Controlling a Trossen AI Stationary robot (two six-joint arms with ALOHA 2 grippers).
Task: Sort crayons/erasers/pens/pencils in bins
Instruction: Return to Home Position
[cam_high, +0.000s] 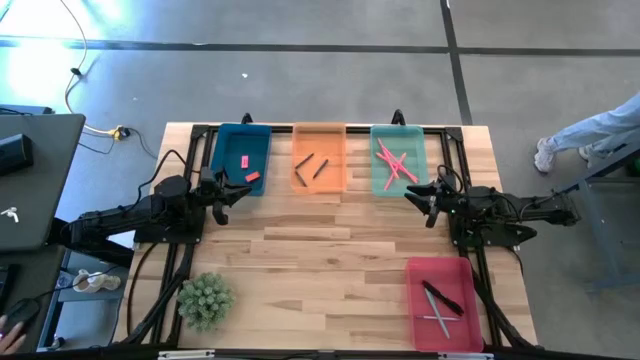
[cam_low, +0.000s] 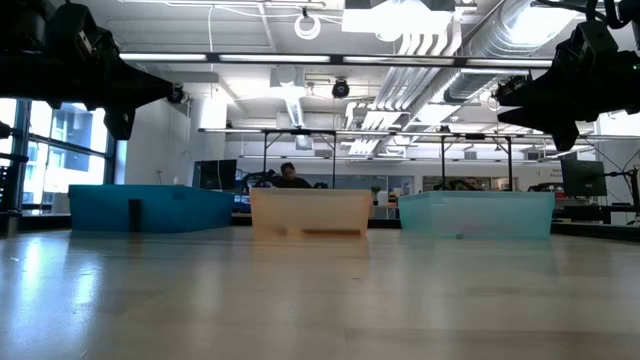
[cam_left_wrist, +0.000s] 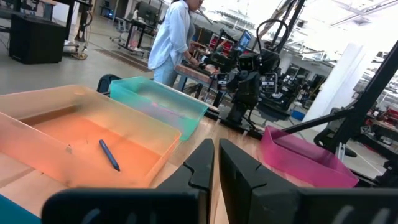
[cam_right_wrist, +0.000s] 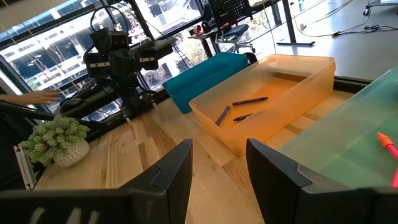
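From the high view, the four bins are sitting on the bench: the blue bin holding two pink erasers, the orange bin beside it holding dark crayons, the green bin on the orange bin's other side holding crossed pink pencils, and the red bin well apart from the orange bin, holding pens. No loose item is showing on the bare boards, so sorting is judged complete or nearly so. The left hand is hovering just beside the blue bin, empty; the right hand is hovering just beside the green bin. A potted plant is standing near the left arm's base. From the low view, three bins are standing in a row, contents hidden behind their walls; the red bin is out of frame. From the left wrist view, the left hand is pinched nearly shut on nothing, facing the orange bin, where one crayon is lying. From the right wrist view, the right hand is standing partly open and empty; three crayons are lying in the orange bin. All the sticks are judged light, stiff and prone to rolling, best pinched mid-length across the shaft; erasers are soft and grippy. Exact counts are hard to make out.
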